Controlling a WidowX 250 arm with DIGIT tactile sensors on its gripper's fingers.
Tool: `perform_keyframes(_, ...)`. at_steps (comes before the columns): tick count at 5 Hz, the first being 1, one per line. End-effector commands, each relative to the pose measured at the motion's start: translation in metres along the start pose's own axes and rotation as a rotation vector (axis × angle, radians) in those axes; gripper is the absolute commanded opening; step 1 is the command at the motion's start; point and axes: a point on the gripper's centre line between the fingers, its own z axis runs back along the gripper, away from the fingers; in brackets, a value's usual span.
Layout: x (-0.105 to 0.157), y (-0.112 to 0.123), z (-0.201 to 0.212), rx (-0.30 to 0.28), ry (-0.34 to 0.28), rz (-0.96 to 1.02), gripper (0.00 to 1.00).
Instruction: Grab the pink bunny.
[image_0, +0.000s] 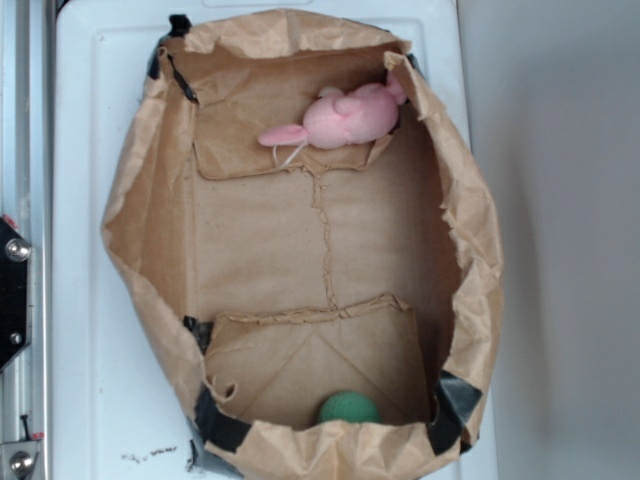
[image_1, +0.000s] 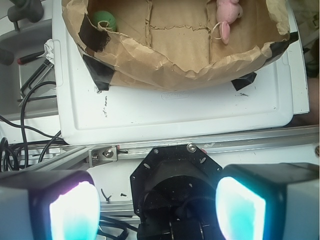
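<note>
Seen from above in the exterior view: the pink bunny (image_0: 345, 117) lying on its side in the far right corner of an open brown paper bag (image_0: 135, 230), body pressed against the bag's right wall, 1 long ear stretched left across a folded flap of the bag floor, a thin white string loop trailing just below that ear. Resting at the opposite, near end of the same bag, well apart from the toy: a green ball (image_0: 349, 407), tucked against the crumpled near wall. Holding the bag's corners: patches of black tape (image_0: 456, 398). Beneath the bag: a white tray-like surface (image_0: 75, 120) with raised edges, flanked on the left by a metal rail. Pictured from the wrist view: the hand (image_1: 157, 206) released, its 2 pads (image_1: 75, 210) glowing pale blue and spread wide apart at the bottom of the frame, nothing between them, positioned outside the bag and beyond the edge of the white surface (image_1: 165, 112). Visible past the bag's torn rim (image_1: 165, 62) in that view: the pink bunny (image_1: 227, 15) at upper right with ear and string loop hanging toward the camera, and the green ball (image_1: 104, 21) at upper left. Lying off to the left of the surface: loose black cables (image_1: 30, 125).
</note>
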Motion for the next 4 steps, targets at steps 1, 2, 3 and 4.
perform_keyframes(1, 0.000, 0.000, 0.000, 0.000, 0.000, 0.000, 1.00)
perform_keyframes(2, -0.013, -0.007, -0.008, 0.030, -0.041, -0.014, 1.00)
perform_keyframes(3, -0.017, -0.010, -0.015, 0.057, -0.073, 0.000, 1.00)
perform_keyframes(4, -0.013, -0.009, -0.023, 0.072, -0.060, 0.014, 1.00)
